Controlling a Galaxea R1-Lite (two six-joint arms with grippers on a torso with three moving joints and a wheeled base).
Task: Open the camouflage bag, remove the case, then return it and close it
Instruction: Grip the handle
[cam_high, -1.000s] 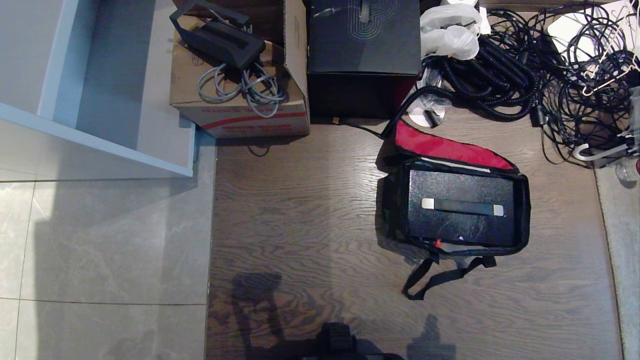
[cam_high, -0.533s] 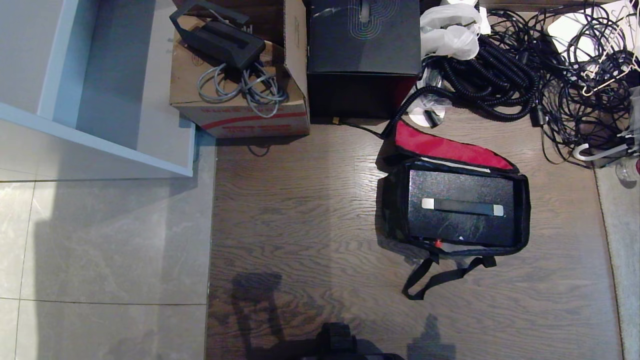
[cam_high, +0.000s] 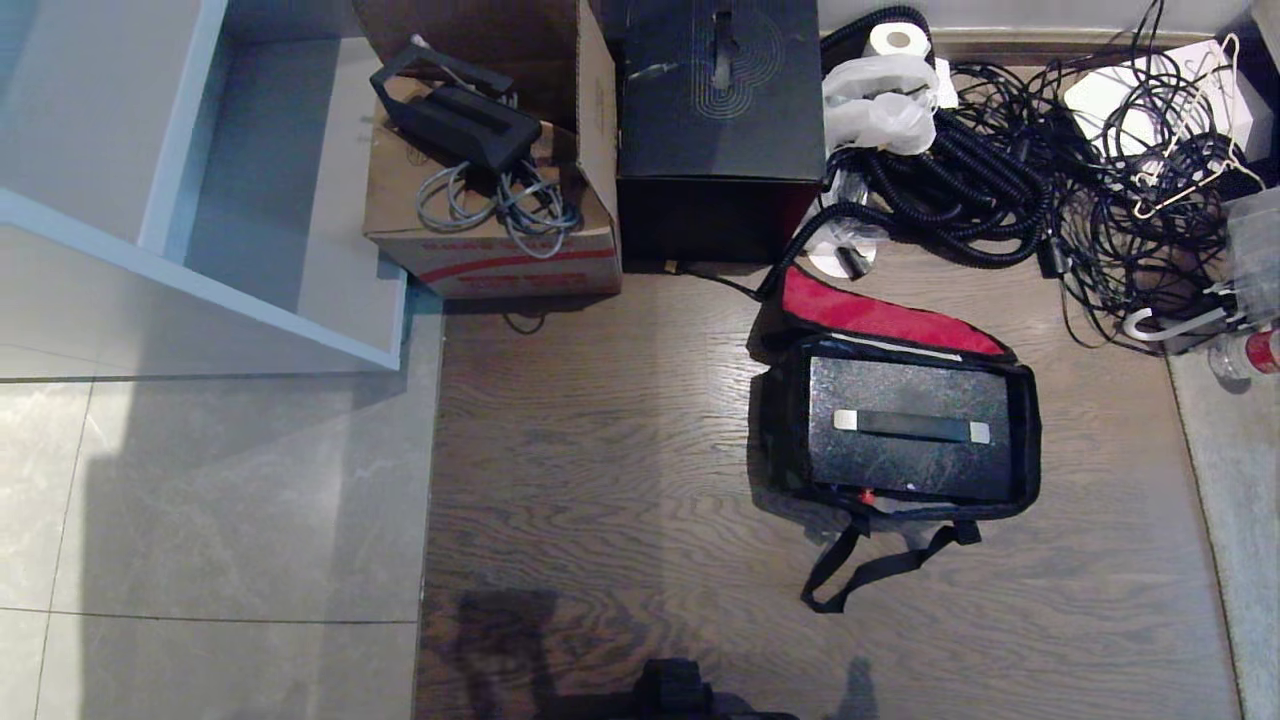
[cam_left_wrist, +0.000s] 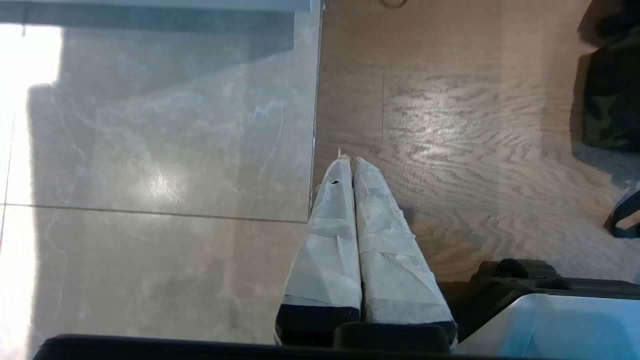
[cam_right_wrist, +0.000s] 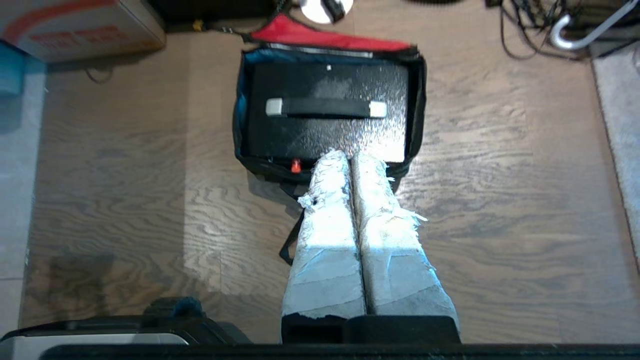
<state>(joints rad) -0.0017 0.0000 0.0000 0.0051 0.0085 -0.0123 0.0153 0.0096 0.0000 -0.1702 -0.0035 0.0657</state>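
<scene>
The camouflage bag (cam_high: 1032, 440) sits on the wood floor at about three o'clock in the head view, its red-lined lid (cam_high: 880, 315) thrown back toward twelve o'clock. The speckled black case (cam_high: 905, 470) lies flat inside, filling the opening, handle (cam_high: 911, 425) running three to nine o'clock with silver ends, red latch (cam_high: 866, 495) at the six o'clock edge. The strap (cam_high: 870, 565) trails loose on the floor toward six o'clock.

Neither arm shows in the head view. The right gripper (cam_right_wrist: 350, 160) hangs well above the floor, taped fingers pressed together, pointing at the six o'clock rim of the bag and touching nothing. The left gripper (cam_left_wrist: 351, 162) is likewise pressed together, parked over the seam between tile and wood, well apart from the bag.

Whether the case is waiting to come out or already returned can't be told here. If it comes out, the right fingers should spread before descending, straddle the handle at its middle so the load hangs level, and lift straight up, since the fit looks snug and the soft walls may drag. If closing comes next, the lid wants swinging over from twelve o'clock, with the strap kept out of the zip line
</scene>
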